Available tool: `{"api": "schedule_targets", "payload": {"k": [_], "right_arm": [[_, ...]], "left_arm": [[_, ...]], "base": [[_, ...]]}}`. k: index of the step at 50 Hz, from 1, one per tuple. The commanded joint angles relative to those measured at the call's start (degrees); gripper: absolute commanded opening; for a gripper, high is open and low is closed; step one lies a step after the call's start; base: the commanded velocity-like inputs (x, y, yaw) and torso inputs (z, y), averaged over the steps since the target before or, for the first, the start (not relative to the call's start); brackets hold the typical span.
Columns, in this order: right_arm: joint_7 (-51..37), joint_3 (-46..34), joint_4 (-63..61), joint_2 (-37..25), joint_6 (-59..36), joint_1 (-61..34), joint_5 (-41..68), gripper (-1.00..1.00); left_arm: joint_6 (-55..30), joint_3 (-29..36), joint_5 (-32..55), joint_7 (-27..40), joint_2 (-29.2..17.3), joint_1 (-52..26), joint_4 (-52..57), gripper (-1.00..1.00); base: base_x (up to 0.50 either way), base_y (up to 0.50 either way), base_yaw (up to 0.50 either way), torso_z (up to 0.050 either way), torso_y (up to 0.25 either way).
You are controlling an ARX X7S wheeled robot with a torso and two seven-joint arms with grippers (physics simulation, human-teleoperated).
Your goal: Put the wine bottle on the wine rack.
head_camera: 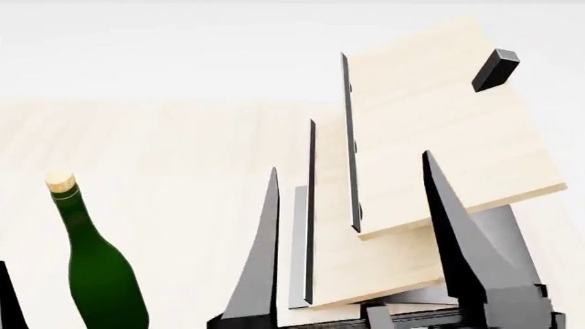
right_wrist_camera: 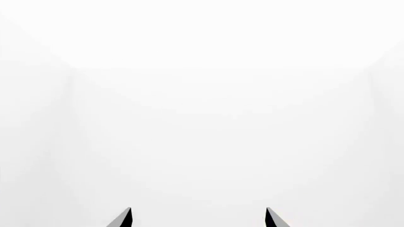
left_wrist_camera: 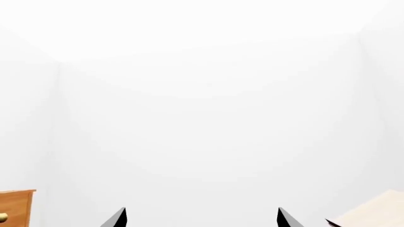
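Note:
The wine bottle (head_camera: 98, 274) stands upright at the lower left of the head view, dark green with a tan cork; its lower part is cut off by the frame. The wine rack (head_camera: 429, 137), made of slanted light wood boards with dark edge strips, rises at centre right. My right gripper (head_camera: 350, 162) stands open in front of the rack, with nothing between its two long dark fingers. It is to the right of the bottle and apart from it. My left gripper (left_wrist_camera: 202, 208) is open and empty too. The right wrist view shows the right gripper (right_wrist_camera: 198, 208) against white wall only.
The bottle and rack stand on a pale wood surface (head_camera: 164, 151). A corner of an orange-brown cabinet (left_wrist_camera: 16, 208) and a light wood edge (left_wrist_camera: 375, 210) show in the left wrist view. One dark left finger (head_camera: 5, 305) sits just left of the bottle.

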State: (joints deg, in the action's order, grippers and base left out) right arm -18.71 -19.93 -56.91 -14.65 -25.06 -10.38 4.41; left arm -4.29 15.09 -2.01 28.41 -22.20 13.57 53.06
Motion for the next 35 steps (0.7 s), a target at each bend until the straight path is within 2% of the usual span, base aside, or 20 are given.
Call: {"api": "schedule_targets", "payload": {"k": [1,6,10,15,18,21,24,25,27,28,30,32,35], "right_arm": [[-0.2,2.8,-2.5,2.4,-21.1,-20.3,8.7,1.0],[-1.1,2.4,-0.8,2.5,-28.0,-27.0,10.5,1.0],[2.0,8.7,0.1,6.6,-37.2,-34.4,18.8,1.0],[5.3,16.4,7.4,10.8,-47.9,-41.6,27.1,1.0],[6.8,16.2,10.2,10.4,-48.5,-42.5,28.4,1.0],[9.2,12.6,13.6,7.7,-45.9,-43.4,27.3,1.0],[11.2,20.4,14.9,11.5,-53.8,-44.8,35.4,1.0],[11.6,23.9,15.1,13.2,-59.1,-46.0,39.4,1.0],[11.0,25.3,15.8,13.2,-63.5,-48.3,42.0,1.0],[7.9,27.5,18.7,13.1,-64.9,-48.9,49.3,1.0],[-5.5,30.2,28.8,10.3,-64.8,-50.8,66.5,1.0],[-11.0,30.0,32.4,9.0,-64.1,-51.7,83.7,1.0],[-17.4,28.4,39.4,7.5,-62.4,-53.3,94.6,1.0]], "left_arm": [[-0.1,-0.1,0.1,0.2,-0.2,-0.1,0.2,1.0],[-0.1,0.0,0.1,0.3,-0.2,-0.1,0.1,1.0],[-0.1,-0.2,0.3,0.5,-0.3,-0.1,0.1,1.0],[-0.1,0.2,-0.1,0.5,-0.3,-0.1,0.2,1.0],[0.0,0.1,-0.1,0.6,-0.3,0.0,0.1,1.0],[0.0,0.3,-0.3,0.6,-0.4,0.0,0.2,1.0],[0.2,0.3,-0.2,0.7,-0.4,-0.1,-0.4,1.0],[0.2,0.3,-0.2,0.7,-0.4,-0.1,-0.5,1.0],[0.2,0.5,-0.4,0.7,-0.4,-0.2,-0.5,1.0],[0.2,0.6,-0.3,0.7,-0.4,-0.2,-0.4,1.0],[-0.1,0.5,-0.2,0.7,-0.4,-0.4,-0.4,1.0],[-0.1,0.5,-0.1,0.7,-0.4,-0.4,-0.4,1.0],[0.0,0.6,-0.1,0.7,-0.4,-0.5,-0.6,1.0]], "base": [[0.0,0.0,0.0,0.0,0.0],[0.0,0.0,0.0,0.0,0.0],[0.0,0.0,0.0,0.0,0.0],[0.0,0.0,0.0,0.0,0.0],[0.0,0.0,0.0,0.0,0.0],[0.0,0.0,0.0,0.0,0.0],[0.0,0.0,0.0,0.0,0.0],[0.0,0.0,0.0,0.0,0.0],[0.0,0.0,0.0,0.0,0.0],[0.0,0.0,0.0,0.0,0.0],[0.0,0.0,0.0,0.0,0.0],[0.0,0.0,0.0,0.0,0.0],[0.0,0.0,0.0,0.0,0.0]]}}
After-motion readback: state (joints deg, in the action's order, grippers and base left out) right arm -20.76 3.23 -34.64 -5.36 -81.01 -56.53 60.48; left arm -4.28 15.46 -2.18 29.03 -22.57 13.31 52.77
